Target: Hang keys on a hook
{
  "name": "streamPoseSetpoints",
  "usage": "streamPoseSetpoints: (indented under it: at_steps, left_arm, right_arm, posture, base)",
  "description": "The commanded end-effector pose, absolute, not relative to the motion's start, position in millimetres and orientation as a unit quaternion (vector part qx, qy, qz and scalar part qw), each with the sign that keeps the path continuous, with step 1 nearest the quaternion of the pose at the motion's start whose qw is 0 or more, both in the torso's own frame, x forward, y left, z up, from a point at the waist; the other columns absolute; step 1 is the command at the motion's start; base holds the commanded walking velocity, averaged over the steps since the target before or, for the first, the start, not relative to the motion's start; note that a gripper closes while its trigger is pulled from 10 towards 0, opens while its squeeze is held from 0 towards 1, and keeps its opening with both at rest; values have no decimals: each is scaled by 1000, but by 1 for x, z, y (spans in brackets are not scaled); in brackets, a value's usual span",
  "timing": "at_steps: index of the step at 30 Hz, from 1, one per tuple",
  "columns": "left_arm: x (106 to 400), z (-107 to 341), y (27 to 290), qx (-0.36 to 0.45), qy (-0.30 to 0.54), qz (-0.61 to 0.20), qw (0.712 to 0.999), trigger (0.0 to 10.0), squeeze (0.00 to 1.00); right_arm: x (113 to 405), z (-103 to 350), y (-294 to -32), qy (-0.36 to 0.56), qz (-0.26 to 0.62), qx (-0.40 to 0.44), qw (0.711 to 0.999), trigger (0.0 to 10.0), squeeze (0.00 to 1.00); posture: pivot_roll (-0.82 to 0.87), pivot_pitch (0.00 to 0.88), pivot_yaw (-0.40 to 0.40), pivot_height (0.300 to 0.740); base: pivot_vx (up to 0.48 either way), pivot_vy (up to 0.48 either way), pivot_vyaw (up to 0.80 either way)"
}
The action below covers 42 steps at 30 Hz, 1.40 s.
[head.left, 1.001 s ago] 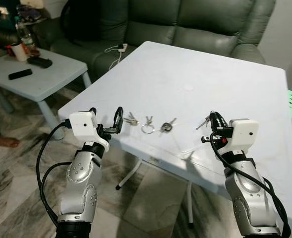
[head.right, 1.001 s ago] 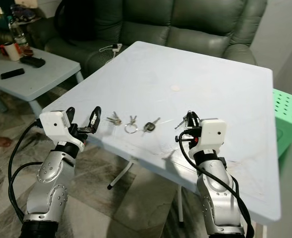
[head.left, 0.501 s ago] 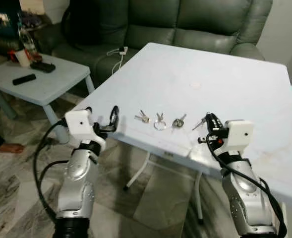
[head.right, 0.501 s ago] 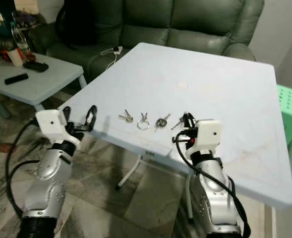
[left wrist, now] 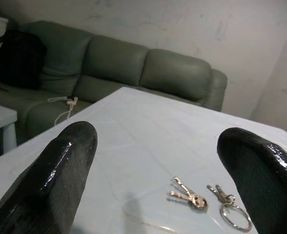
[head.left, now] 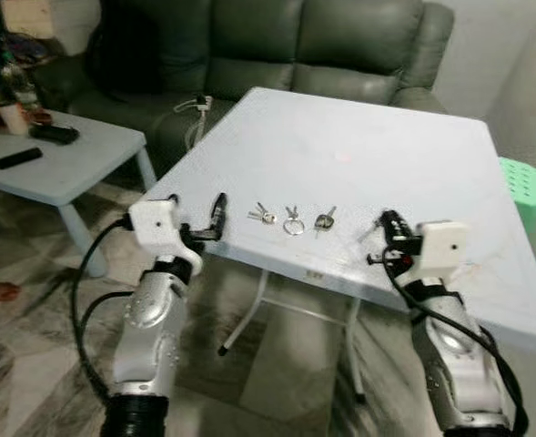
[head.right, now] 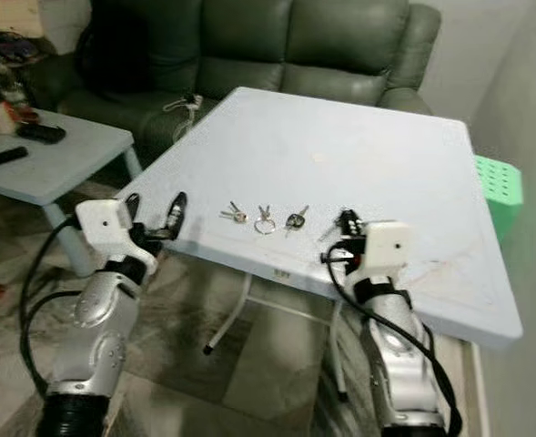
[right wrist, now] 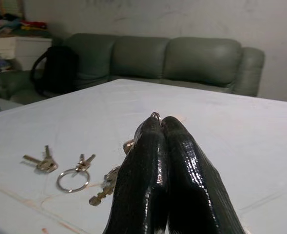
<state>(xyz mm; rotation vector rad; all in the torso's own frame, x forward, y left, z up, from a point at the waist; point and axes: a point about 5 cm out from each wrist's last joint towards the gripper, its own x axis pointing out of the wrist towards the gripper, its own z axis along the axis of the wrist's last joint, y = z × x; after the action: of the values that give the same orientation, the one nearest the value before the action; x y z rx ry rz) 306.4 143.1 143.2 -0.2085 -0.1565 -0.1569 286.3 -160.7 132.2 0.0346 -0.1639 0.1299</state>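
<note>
Pale blue table (head.left: pixel 413 164) before me, its near edge under both my grippers: my left gripper (head.left: pixel 216 218) hovers at the near-left edge with fingers spread wide and nothing between them, apparently idle, while my right gripper (right wrist: pixel 163 161) is clenched tight on a bunch of keys (right wrist: pixel 155 116) whose ring peeks above the fingertips, lifted so it can be carried off. Just beyond lie three more key sets (head.left: pixel 291 218) in a row, then the green sofa (head.left: pixel 295 41); no hook in view, so I judge hanging needs a walk first.
</note>
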Motion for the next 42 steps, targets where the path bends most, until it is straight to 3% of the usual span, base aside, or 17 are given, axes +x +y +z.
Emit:
streamPoseSetpoints:
  at_steps: [1, 14, 21, 29, 42]
  left_arm:
    - [308, 145, 136, -109, -82, -87, 987, 10000, 0]
    - [310, 144, 134, -112, -84, -86, 986, 10000, 0]
    - [313, 143, 132, -96, -80, -88, 988, 10000, 0]
    - [319, 145, 119, -86, -81, -122, 986, 10000, 0]
    - [324, 147, 127, -98, -88, -81, 988, 10000, 0]
  right_arm:
    - [287, 134, -166, -85, 60, 12, 994, 10000, 0]
    - [289, 135, -167, -87, 66, 6, 994, 10000, 0]
    - [292, 135, -167, -83, 66, 5, 994, 10000, 0]
    - [298, 136, -166, -81, 72, 0, 994, 10000, 0]
    - [300, 135, -167, -80, 71, -4, 994, 10000, 0]
  posture:
    - [-65, 0, -26, 740]
    - [-69, 0, -31, 740]
    - [-64, 0, -34, 740]
    - [-56, 0, -39, 740]
    - [-54, 2, -27, 740]
  base:
    - [0, 480, 0]
    - [0, 480, 0]
    - [0, 76, 0]
    - [0, 0, -692]
    - [0, 0, -797]
